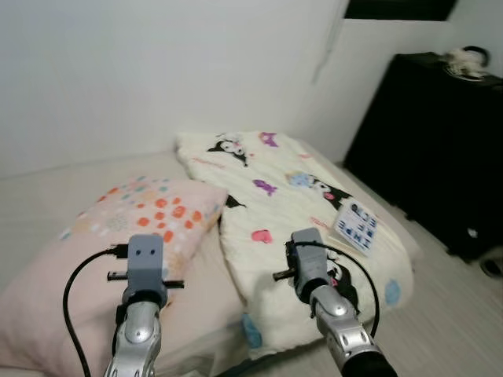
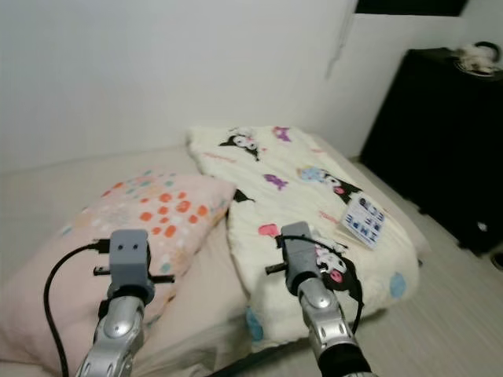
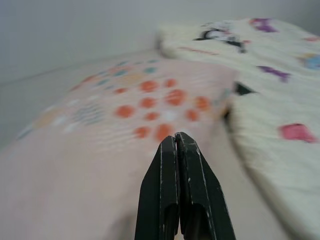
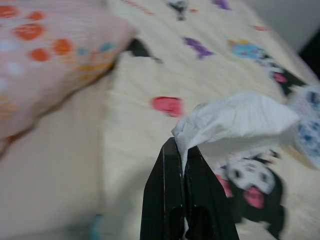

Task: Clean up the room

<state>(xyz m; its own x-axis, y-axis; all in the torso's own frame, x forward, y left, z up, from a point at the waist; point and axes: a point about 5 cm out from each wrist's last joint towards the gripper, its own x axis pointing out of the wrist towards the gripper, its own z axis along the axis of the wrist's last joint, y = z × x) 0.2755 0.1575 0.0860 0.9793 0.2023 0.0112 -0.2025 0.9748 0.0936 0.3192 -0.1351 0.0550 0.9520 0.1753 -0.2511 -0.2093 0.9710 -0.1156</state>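
Crumpled white tissue (image 4: 235, 122) pinched at the tips of the right gripper (image 4: 182, 150), above the cartoon-print blanket (image 1: 291, 196); left gripper (image 3: 176, 145) pressed closed, holding nothing, over the dotted pink pillow (image 3: 100, 125).

A low bed (image 1: 47, 196) with a pale beige sheet fills the lower left and middle of the head views, set against the white wall. A pink pillow (image 1: 134, 236) with orange and teal dots lies on it at lower left. Just beside it, toward the right, a cream cartoon-print blanket (image 1: 299, 204) runs from centre to lower right. A small blue-and-white patterned packet (image 1: 355, 226) rests on the blanket's right edge.
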